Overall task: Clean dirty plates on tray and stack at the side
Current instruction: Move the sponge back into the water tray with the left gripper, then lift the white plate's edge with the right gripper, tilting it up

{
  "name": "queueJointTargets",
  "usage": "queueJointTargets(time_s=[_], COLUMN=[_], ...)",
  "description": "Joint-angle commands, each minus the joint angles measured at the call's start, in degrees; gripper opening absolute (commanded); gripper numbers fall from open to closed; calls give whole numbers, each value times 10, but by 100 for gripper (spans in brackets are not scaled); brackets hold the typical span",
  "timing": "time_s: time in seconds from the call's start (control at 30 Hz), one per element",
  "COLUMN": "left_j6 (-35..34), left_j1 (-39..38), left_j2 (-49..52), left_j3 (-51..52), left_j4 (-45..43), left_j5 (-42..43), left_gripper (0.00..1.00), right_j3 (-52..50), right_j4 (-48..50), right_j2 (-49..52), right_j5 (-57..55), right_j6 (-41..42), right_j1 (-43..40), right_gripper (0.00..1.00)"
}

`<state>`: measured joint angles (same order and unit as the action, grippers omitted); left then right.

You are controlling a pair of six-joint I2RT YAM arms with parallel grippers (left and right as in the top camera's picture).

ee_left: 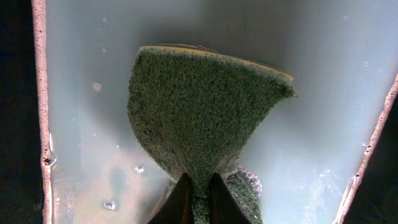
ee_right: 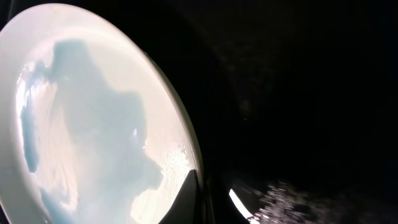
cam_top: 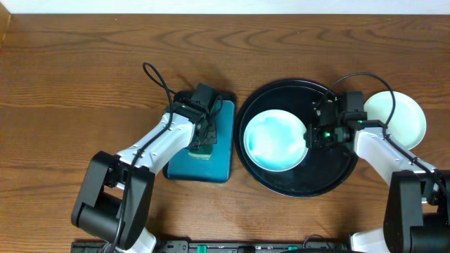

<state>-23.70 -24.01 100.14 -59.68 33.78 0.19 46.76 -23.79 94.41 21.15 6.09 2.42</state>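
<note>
Between the fingers of your left gripper (ee_left: 199, 186) a green sponge (ee_left: 205, 112) is pinched by its narrow lower end and fans out wide above the pinch. It hangs over the wet floor of the teal tray (cam_top: 219, 167), which lies just left of the black tray (cam_top: 309, 181). Your right gripper (cam_top: 311, 133) sits at the right edge of the plate (cam_top: 274, 140) that lies on the black tray. The wrist view shows a dark fingertip against the rim, but you cannot tell whether the jaws are clamped on it or merely set beside it. That plate lies left of centre on the black tray, with blue-green smears across its bowl. A second plate (cam_top: 404, 116), pale and clean-looking, rests on the table (cam_top: 70, 84) just beyond the black tray's right side; a third does not show. Judge the plates light, stiff and thin, and slick where wet, so expect the smeared one to skate on the glossy tray under the sponge. Hold it by the raised rim, one finger over and one under, away from the sponge's path. The sponge looks soft and will likely fold, so press it flat, not edge-on.
</note>
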Motion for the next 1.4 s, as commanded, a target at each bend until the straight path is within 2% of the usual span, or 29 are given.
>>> queueJointTargets(time_s=[0.0, 0.27, 0.47, 0.57, 0.77, 0.8, 0.83, 0.87, 1.37], left_j6=[8, 13, 57, 64, 143, 143, 142, 138, 120], left_j1=[2, 2, 2, 2, 2, 2, 2, 2, 2], left_j2=[21, 28, 28, 28, 28, 28, 28, 28, 28], left_j3=[3, 3, 4, 4, 4, 4, 4, 4, 4], left_j4=[-2, -5, -11, -11, -11, -11, -12, -13, -13], left_j5=[5, 5, 5, 5, 5, -2, -13, -28, -30], left_gripper=[7, 8, 8, 7, 8, 7, 11, 21, 22], right_j3=[-4, -4, -4, -4, -4, -4, -4, -4, -4], right_j4=[-5, -31, -42, -45, -49, -50, -50, -49, -54], right_j2=[-9, -52, -124, -169, -247, -256, -265, -278, -285], right_j5=[33, 20, -8, -79, -200, -216, -231, -264, -547], right_j6=[1, -10, -3, 7, 12, 12, 12, 11, 11], right_j1=[-17, -23, -23, -23, -11, -6, 1, 18, 185], right_gripper=[1, 1, 1, 1, 1, 1, 1, 1, 1])
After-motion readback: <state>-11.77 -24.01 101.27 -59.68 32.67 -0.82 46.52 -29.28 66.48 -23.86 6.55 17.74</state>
